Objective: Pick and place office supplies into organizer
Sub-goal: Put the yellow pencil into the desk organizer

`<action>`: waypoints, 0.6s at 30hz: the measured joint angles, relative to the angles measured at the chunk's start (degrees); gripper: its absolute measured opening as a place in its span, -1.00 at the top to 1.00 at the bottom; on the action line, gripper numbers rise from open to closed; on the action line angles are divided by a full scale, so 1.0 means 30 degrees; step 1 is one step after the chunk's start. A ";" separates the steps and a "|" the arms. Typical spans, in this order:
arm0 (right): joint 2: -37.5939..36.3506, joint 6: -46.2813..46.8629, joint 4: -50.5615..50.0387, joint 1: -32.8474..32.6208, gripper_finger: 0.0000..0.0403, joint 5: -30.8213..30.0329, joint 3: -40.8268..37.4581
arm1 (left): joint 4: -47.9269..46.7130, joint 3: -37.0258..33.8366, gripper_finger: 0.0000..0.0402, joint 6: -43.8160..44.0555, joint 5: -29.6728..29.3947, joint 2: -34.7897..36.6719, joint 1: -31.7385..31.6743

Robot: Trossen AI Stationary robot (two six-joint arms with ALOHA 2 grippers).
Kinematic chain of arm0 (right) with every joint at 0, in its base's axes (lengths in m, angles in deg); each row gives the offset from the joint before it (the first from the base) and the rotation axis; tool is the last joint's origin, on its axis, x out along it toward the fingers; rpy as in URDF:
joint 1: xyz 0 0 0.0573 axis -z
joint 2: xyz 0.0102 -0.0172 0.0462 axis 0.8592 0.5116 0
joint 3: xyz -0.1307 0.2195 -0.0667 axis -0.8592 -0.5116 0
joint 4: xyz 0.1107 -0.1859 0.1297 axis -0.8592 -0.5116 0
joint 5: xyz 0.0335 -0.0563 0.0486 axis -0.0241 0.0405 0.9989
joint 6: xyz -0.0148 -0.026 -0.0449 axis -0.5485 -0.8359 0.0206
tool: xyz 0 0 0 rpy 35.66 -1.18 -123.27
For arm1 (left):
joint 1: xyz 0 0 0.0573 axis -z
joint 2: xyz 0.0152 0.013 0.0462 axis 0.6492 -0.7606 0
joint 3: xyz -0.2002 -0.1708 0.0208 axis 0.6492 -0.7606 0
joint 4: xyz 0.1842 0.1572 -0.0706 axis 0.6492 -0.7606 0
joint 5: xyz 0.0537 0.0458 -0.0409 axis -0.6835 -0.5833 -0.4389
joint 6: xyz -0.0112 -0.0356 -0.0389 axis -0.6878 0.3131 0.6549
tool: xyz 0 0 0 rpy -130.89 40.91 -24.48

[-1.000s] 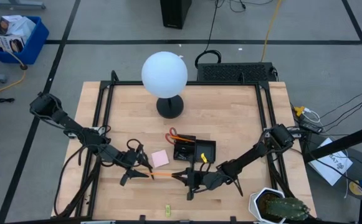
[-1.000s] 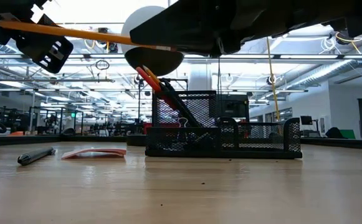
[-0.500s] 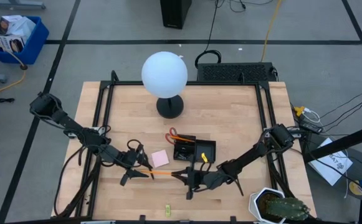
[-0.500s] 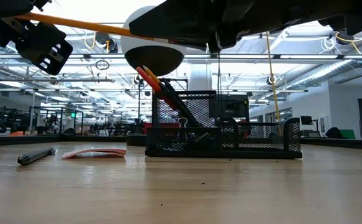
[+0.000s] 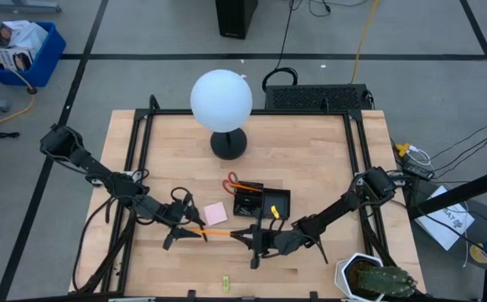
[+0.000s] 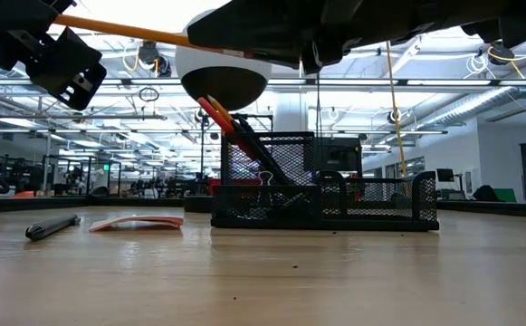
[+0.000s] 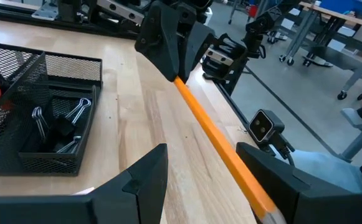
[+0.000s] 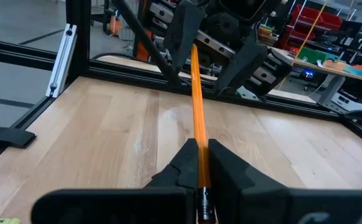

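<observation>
Pencil between my two grippers

My right gripper [image 8: 199,163] pinches the orange pencil [image 8: 197,99]; it stretches sideways to my left gripper [image 7: 207,171], whose fingers stand apart.

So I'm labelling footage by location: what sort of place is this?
Likely a robotics lab or workshop: open hall with ceiling strip lights, more framed workbenches behind, cables across the grey floor.

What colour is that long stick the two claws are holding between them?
Orange: it is a pencil, clearest in the right wrist view.
</observation>
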 joint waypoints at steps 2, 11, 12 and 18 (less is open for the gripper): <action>0.0000 0.0001 0.0000 0.0015 0.94 0.0023 0.0000 | 0.0000 0.0000 0.03 0.0045 -0.0006 0.0000 0.0000; 0.0000 0.0008 0.0000 0.0015 0.94 0.0030 0.0000 | 0.0025 0.0000 0.24 -0.0041 -0.0007 0.0000 0.0000; 0.0000 0.0008 0.0000 0.0015 0.94 0.0023 0.0000 | 0.0063 0.0000 0.30 -0.0044 -0.0002 0.0000 0.0000; 0.0000 0.0136 0.0003 0.0051 0.94 0.0008 0.0000 | 0.0638 0.0000 0.61 -0.0285 -0.0016 0.0000 0.0000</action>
